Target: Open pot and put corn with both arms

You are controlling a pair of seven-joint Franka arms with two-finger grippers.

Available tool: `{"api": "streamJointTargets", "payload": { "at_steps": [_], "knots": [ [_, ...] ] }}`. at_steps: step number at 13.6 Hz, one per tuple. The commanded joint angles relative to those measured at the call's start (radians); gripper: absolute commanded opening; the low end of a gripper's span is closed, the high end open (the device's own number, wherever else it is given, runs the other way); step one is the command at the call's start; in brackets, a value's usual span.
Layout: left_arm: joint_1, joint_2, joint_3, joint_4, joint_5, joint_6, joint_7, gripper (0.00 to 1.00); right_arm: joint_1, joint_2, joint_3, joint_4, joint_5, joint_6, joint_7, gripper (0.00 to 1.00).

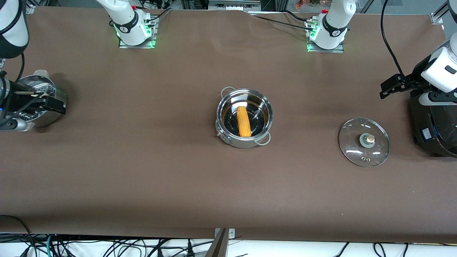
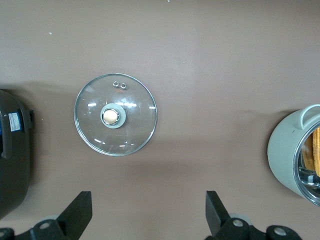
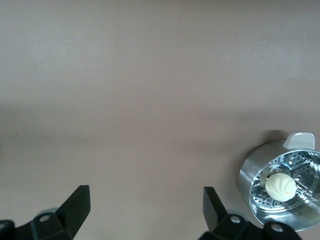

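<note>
The shiny steel pot [image 1: 246, 143] stands uncovered at the middle of the table. The yellow-orange corn [image 1: 244, 121] lies inside it. The glass lid [image 1: 351, 146] with its tan knob lies flat on the table toward the left arm's end. My left gripper [image 1: 391, 86] hangs open and empty beside the black cooker. The left wrist view shows the lid [image 2: 135, 125], the pot [image 2: 285, 155] with the corn [image 2: 315, 147] in it, and the open left gripper [image 2: 148, 197]. My right gripper [image 1: 59, 105] is open and empty over the steamer bowl; in its wrist view the bowl is beside the right finger.
A perforated steel steamer bowl [image 1: 53, 117] with a pale bun [image 3: 280, 186] in it stands at the right arm's end. A big black cooker [image 1: 433, 125] stands at the left arm's end, close to the lid. Brown table surface surrounds the pot.
</note>
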Motion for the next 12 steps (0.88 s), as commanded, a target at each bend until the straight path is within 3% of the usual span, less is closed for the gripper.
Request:
{"api": "streamJointTargets", "payload": {
  "at_steps": [1,4,9,11,12],
  "knots": [
    [0.002,0.013,0.001,0.031,0.02,-0.022,0.024,1.0,0.0,-0.082,-0.001,-0.058,0.009,-0.006,-0.104,1.0],
    [0.001,0.013,-0.001,0.031,0.02,-0.022,0.027,1.0,0.005,-0.09,-0.018,-0.054,0.011,-0.006,-0.31,1.0],
    [0.001,0.013,-0.001,0.031,0.02,-0.022,0.028,1.0,0.02,-0.107,-0.021,-0.046,0.021,-0.108,-0.129,1.0],
    [0.001,0.013,-0.001,0.031,0.02,-0.022,0.028,1.0,0.017,-0.098,-0.064,-0.044,0.047,-0.141,-0.123,1.0],
    [0.001,0.013,-0.001,0.031,0.02,-0.022,0.028,1.0,0.015,-0.084,-0.113,-0.044,0.126,-0.132,-0.127,1.0]
  ]
}}
